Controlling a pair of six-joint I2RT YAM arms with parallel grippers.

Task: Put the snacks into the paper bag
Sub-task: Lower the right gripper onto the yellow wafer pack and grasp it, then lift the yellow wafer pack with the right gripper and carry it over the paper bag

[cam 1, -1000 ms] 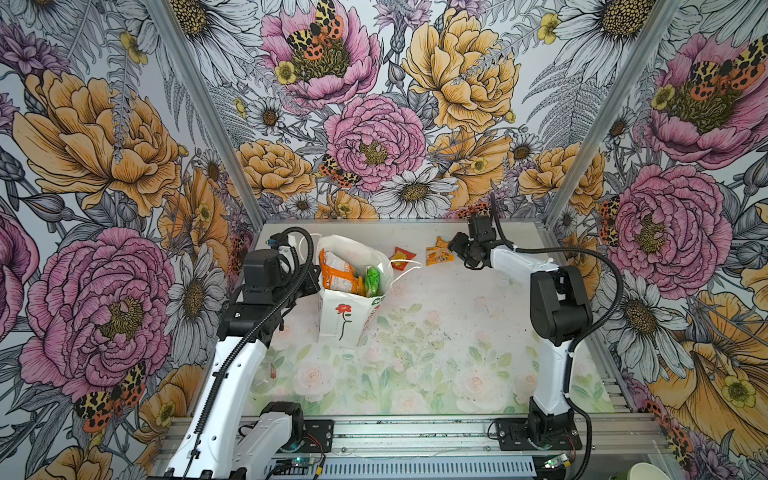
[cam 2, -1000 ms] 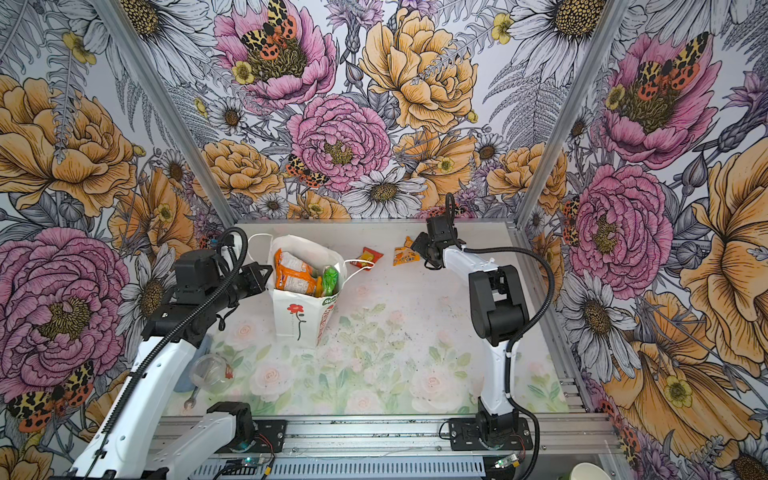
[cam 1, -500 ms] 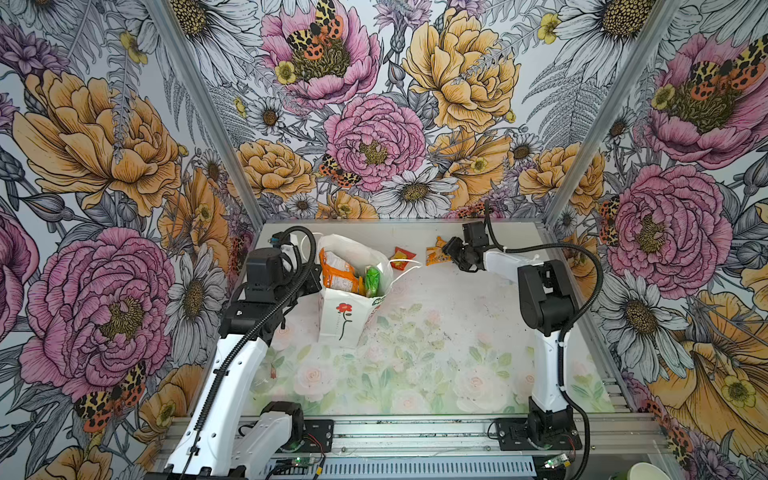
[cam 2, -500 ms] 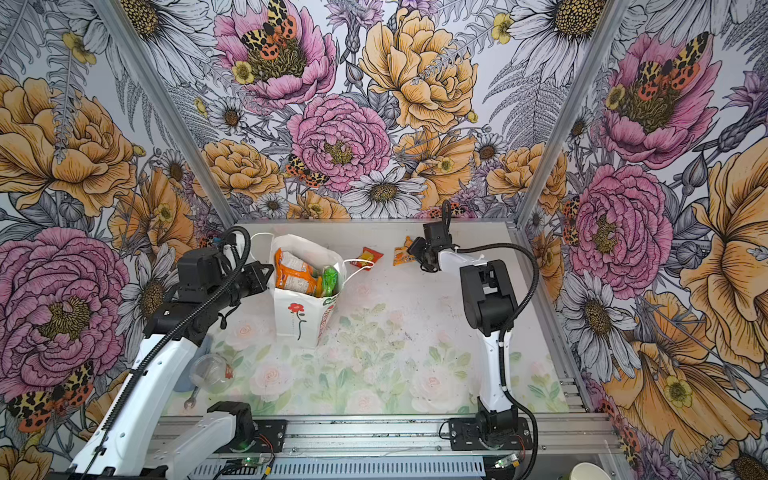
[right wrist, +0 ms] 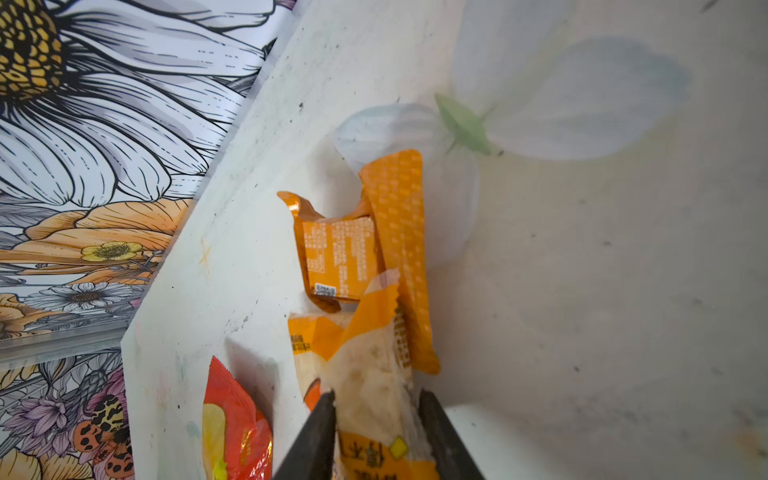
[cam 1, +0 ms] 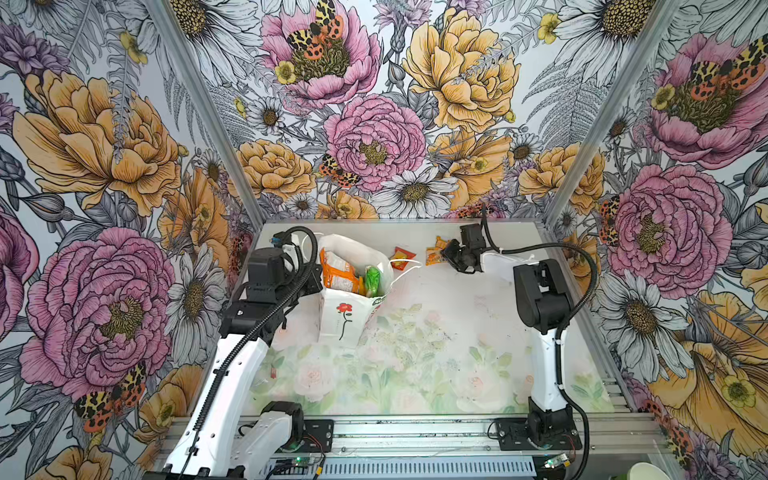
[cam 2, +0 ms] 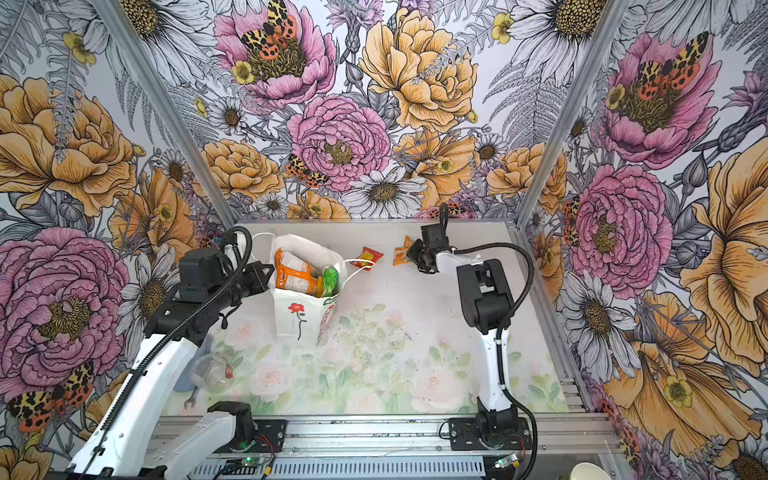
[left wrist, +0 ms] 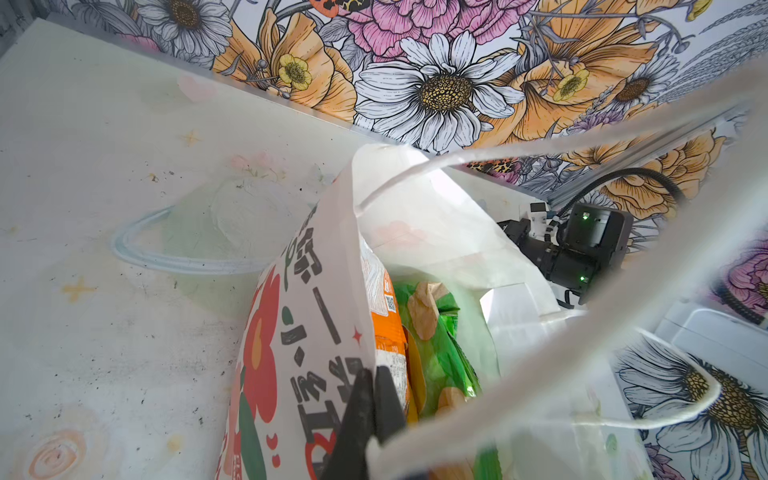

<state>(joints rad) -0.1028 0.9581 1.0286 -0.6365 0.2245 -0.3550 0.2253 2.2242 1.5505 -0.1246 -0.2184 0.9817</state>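
Observation:
The white paper bag [cam 1: 345, 311] [cam 2: 299, 316] stands open at the left of the table. An orange-white packet [cam 1: 338, 274] and a green packet [cam 1: 372, 279] stand inside it. My left gripper [left wrist: 370, 399] [cam 1: 316, 276] is shut on the bag's printed rim. At the back of the table, my right gripper [right wrist: 378, 409] [cam 1: 449, 253] is closing on an orange-white snack packet [right wrist: 365, 374] [cam 1: 435, 257], which rests on the table. One more orange packet lies just beyond it. A small red packet [right wrist: 232, 428] [cam 1: 402, 257] lies beside it, towards the bag.
The bag's cord handle [cam 1: 405, 266] trails over the table to the red packet. A clear plastic cup [cam 2: 212, 372] and a small wrench [cam 2: 190, 402] lie beside the left arm at the front left. The back wall stands close behind the loose packets.
My right gripper has moved left along the back of the table onto the orange packets, and its jaws have narrowed round one. The left arm and the bag have not moved.

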